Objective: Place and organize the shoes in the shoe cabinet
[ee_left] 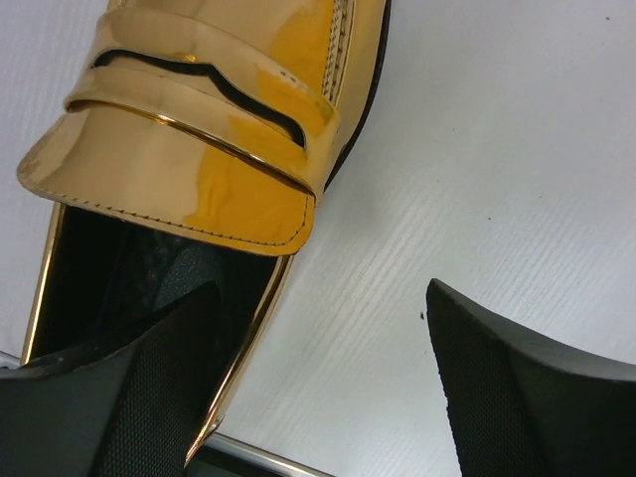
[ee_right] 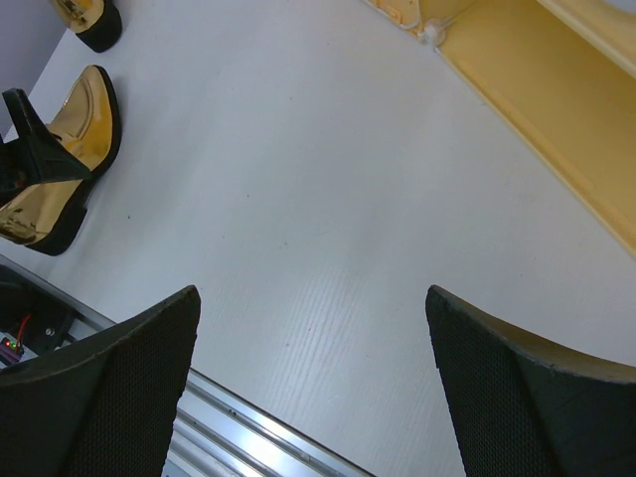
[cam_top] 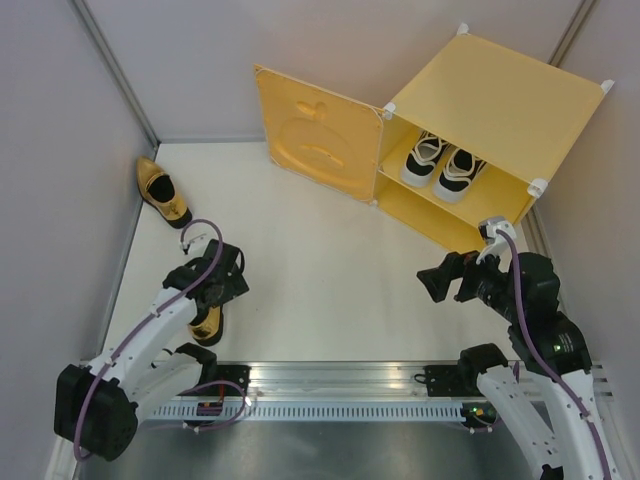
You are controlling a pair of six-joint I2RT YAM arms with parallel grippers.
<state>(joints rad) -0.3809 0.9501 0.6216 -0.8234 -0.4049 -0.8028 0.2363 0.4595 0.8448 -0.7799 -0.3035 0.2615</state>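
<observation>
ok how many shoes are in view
4: two white sneakers on the cabinet's upper shelf, one gold loafer by the left wall, the other loafer under the left hand. None look fully hidden.

Near gold loafer (cam_top: 207, 326) mostly hidden under left arm (cam_top: 160, 320); far loafer (ee_right: 84, 15) fully visible from above.

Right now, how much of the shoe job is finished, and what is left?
Done: both white sneakers stand side by side inside the cabinet. In hand: the open left hand straddles the side of one gold loafer, not yet closed. Left: that loafer and the second gold loafer by the left wall go in. The right hand is open and empty.
</observation>
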